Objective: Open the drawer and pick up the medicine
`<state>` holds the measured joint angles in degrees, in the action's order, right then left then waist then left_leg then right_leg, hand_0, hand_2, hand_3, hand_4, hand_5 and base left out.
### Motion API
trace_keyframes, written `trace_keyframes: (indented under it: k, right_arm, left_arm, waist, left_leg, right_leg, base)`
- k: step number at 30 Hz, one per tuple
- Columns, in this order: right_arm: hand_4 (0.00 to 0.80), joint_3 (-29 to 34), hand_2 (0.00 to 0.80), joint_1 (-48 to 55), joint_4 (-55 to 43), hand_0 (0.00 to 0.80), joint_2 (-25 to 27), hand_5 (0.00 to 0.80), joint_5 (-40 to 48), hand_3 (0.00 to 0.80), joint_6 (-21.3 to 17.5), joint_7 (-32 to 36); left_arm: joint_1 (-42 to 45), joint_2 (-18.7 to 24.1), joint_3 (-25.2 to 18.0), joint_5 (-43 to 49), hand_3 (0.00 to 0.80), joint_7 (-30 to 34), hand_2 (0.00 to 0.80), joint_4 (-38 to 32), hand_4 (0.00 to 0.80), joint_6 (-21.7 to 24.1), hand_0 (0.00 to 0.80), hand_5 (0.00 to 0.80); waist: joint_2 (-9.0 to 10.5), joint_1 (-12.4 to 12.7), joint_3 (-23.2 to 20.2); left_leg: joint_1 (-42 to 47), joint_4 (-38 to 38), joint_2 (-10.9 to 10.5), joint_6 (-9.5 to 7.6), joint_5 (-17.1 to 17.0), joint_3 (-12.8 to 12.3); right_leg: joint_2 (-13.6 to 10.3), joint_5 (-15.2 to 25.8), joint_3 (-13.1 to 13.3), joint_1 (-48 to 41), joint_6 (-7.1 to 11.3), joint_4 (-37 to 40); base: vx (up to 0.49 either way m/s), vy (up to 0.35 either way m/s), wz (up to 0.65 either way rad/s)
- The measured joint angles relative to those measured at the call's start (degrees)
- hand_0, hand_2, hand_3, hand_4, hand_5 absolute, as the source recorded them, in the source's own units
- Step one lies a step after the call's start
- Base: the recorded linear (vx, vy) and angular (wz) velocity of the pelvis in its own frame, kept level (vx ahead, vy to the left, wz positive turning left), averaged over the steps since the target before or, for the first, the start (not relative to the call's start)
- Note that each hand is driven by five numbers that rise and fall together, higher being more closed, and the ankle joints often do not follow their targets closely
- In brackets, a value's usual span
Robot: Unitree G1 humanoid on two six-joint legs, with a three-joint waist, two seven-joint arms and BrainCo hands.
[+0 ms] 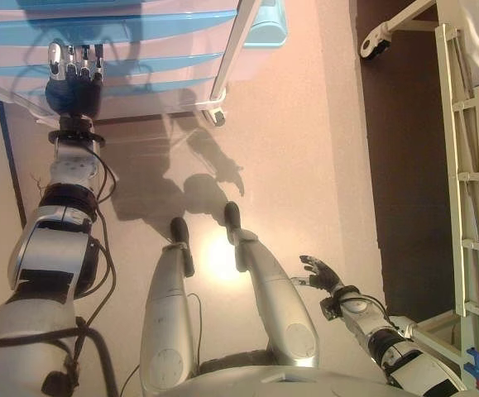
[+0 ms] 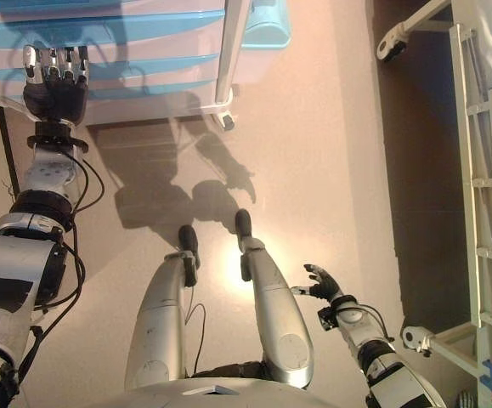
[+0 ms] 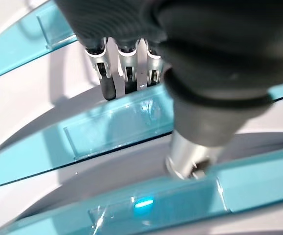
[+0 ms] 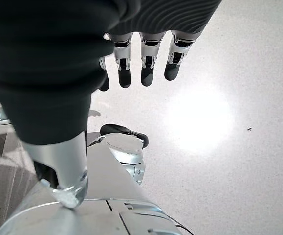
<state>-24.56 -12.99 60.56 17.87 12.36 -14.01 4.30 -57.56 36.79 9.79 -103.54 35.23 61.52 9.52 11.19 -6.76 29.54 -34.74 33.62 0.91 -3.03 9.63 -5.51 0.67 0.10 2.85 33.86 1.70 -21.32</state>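
Fingers (image 2: 54,61) of left hand (image 2: 55,95) straight, tips resting vs white-and-teal drawer (image 2: 144,51) front; no medicine visible; right hand (image 2: 322,284) low, fingers relaxed, empty.

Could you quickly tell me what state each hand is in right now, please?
Left hand: open, fingers straight, up at the drawer unit, holding nothing.
Right hand: open, relaxed fingers, low by the robot's side, empty.
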Motion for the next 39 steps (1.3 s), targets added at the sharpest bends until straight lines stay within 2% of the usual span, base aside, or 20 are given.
trace_keyframes:
  k: [4,9,15,18,22,24,26,27,29,32,34,36,37,39]
  right_arm:
    - [0.0,-0.1,0.0,0.0,-0.1,0.0,0.1,0.0,-0.1,0.0,0.0,0.0]
    - [0.0,-1.1,0.0,0.0,-0.4,0.0,0.9,0.0,-0.6,0.0,0.0,-0.1]
    - [0.0,-1.2,0.0,0.0,-1.1,0.0,1.4,0.0,-2.8,0.0,1.6,-1.3]
    - [0.0,-1.1,0.0,-0.1,-1.7,0.0,1.6,0.0,-4.9,0.0,3.3,-2.7]
    - [0.0,0.1,0.0,0.2,-2.4,0.0,1.6,0.0,-8.4,0.0,5.3,-3.4]
    - [0.0,0.6,0.0,0.2,-3.5,0.0,1.4,0.0,-10.0,0.0,5.4,-3.1]
    - [0.0,2.3,0.0,-0.6,-4.4,0.0,1.2,0.0,-11.5,0.0,5.6,-2.6]
    - [0.0,3.5,0.0,-1.1,-4.5,0.0,1.3,0.0,-12.0,0.0,5.8,-2.2]
    - [0.0,5.9,0.0,-2.2,-4.5,0.0,2.0,0.0,-12.0,0.0,6.6,-1.0]
    - [0.0,8.8,0.0,-3.2,-3.7,0.0,5.5,0.0,-12.0,0.0,6.9,1.0]
    - [0.0,10.8,0.0,-4.7,-2.8,0.0,6.9,0.0,-11.9,0.0,6.8,2.1]
    - [0.0,12.2,0.0,-4.8,-2.7,0.0,7.9,0.0,-11.7,0.0,6.6,2.6]
    - [0.0,13.0,0.0,-4.6,-2.5,0.0,8.1,0.0,-11.7,0.0,6.6,2.7]
    - [0.0,14.4,0.0,-4.6,-1.7,0.0,8.1,0.0,-11.3,0.0,6.1,2.7]
  left_arm:
    - [0.0,0.0,1.2,0.2,0.8,0.0,0.8,-0.7,0.8,1.0,0.8,0.8]
    - [4.5,-1.2,1.2,0.0,0.8,0.3,0.8,-7.0,0.8,0.7,0.8,0.8]
    - [17.1,-5.8,0.4,0.1,0.8,0.3,0.8,-16.8,0.8,0.7,0.8,0.8]
    - [27.0,-10.8,-0.9,1.5,0.8,1.1,0.8,-23.7,0.8,0.2,0.8,0.8]
    - [40.1,-15.7,-1.2,5.0,0.8,3.1,0.8,-29.1,0.8,-4.2,0.8,0.8]
    - [45.2,-16.8,-1.1,7.8,0.8,4.7,0.8,-29.4,0.8,-7.3,0.8,0.8]
    - [49.7,-16.8,-1.1,9.6,0.8,6.0,0.8,-29.7,0.8,-10.2,0.8,0.8]
    - [51.2,-16.9,-1.7,10.5,0.8,6.6,0.8,-29.7,0.8,-12.0,0.8,0.8]
    - [55.4,-17.0,-3.3,12.1,0.8,7.2,0.8,-29.3,0.8,-15.7,0.8,0.8]
    - [58.1,-18.2,-5.5,15.0,0.8,8.2,0.8,-26.3,0.8,-19.8,0.8,0.8]
    - [55.3,-21.1,-8.1,16.9,0.8,9.5,0.8,-21.0,0.8,-20.9,0.8,0.8]
    - [55.1,-23.0,-10.4,19.4,0.8,11.7,0.8,-17.4,0.8,-21.3,0.8,0.8]
    - [54.7,-23.4,-10.7,20.4,0.753,11.9,0.753,-15.7,0.753,-21.6,0.753,0.753]
    - [54.4,-24.7,-11.6,22.9,0.0,11.8,0.0,-12.4,0.0,-20.7,0.0,0.0]
  waist:
    - [0.0,0.0,0.0]
    - [0.0,0.7,0.0]
    - [-0.07,2.3,0.0]
    - [-0.22,4.0,0.1]
    - [-0.64,7.3,0.4]
    - [-1.4,9.8,0.9]
    - [-2.51,12.4,1.6]
    - [-3.24,13.1,1.9]
    - [-4.88,14.5,2.1]
    - [-7.47,15.7,1.9]
    - [-8.4,15.9,1.8]
    - [-9.43,15.9,1.2]
    - [-9.89,15.9,0.6]
    - [-11.21,15.8,-0.9]
  left_leg:
    - [0.1,-0.5,0.0,-0.04,0.0,0.2]
    - [0.6,-1.1,-0.1,-0.27,-0.2,0.7]
    - [6.2,-7.4,-2.4,-0.44,-3.0,1.5]
    - [9.9,-11.5,-3.5,0.21,-4.9,3.5]
    - [15.6,-17.6,-4.4,2.09,-8.3,8.2]
    - [18.3,-20.2,-4.1,3.32,-9.8,10.4]
    - [20.2,-22.8,-3.9,4.62,-11.1,11.9]
    - [20.9,-23.8,-3.7,5.52,-11.3,12.7]
    - [22.2,-25.4,-2.7,5.99,-11.8,13.1]
    - [23.7,-26.2,-1.7,6.0,-11.8,13.0]
    - [25.2,-27.1,-1.3,6.14,-12.0,13.1]
    - [26.8,-27.1,-1.0,7.05,-12.7,13.4]
    - [27.2,-27.1,-1.0,7.14,-12.8,13.5]
    - [27.6,-27.3,-1.0,7.15,-12.8,13.6]
  right_leg:
    - [-0.1,0.0,0.0,0.0,0.02,0.2]
    - [-0.3,0.0,0.0,-0.5,0.01,0.2]
    - [-2.2,-0.3,-0.7,-4.0,0.33,0.8]
    - [-3.1,-0.8,-2.5,-7.4,0.24,2.7]
    - [-4.0,-2.6,-7.2,-12.5,-1.77,3.6]
    - [-4.0,-3.6,-9.7,-14.9,-2.91,3.6]
    - [-4.0,-4.7,-10.8,-15.9,-3.99,2.5]
    - [-4.0,-5.2,-11.6,-16.2,-4.37,2.0]
    - [-3.9,-5.9,-13.3,-17.4,-5.35,1.4]
    - [-3.9,-7.5,-15.4,-19.5,-5.83,1.1]
    - [-3.8,-7.8,-16.1,-20.7,-6.13,1.1]
    - [-3.4,-8.3,-16.4,-22.4,-6.37,1.2]
    - [-3.5,-8.6,-16.5,-22.7,-6.37,1.2]
    - [-3.7,-9.0,-16.8,-23.2,-6.13,1.4]
  base:
    - [-0.008,0.002,0.01]
    - [-0.063,-0.004,0.08]
    - [-0.094,-0.04,0.16]
    - [-0.1,-0.067,0.32]
    - [-0.063,-0.074,0.6]
    - [-0.054,-0.032,0.62]
    - [-0.043,-0.019,0.47]
    - [-0.027,-0.01,0.41]
    - [-0.021,-0.003,0.38]
    - [-0.015,0.005,0.34]
    - [0.016,0.026,0.08]
    - [0.037,0.057,0.07]
    - [0.063,0.07,0.13]
    - [0.082,0.076,0.1]
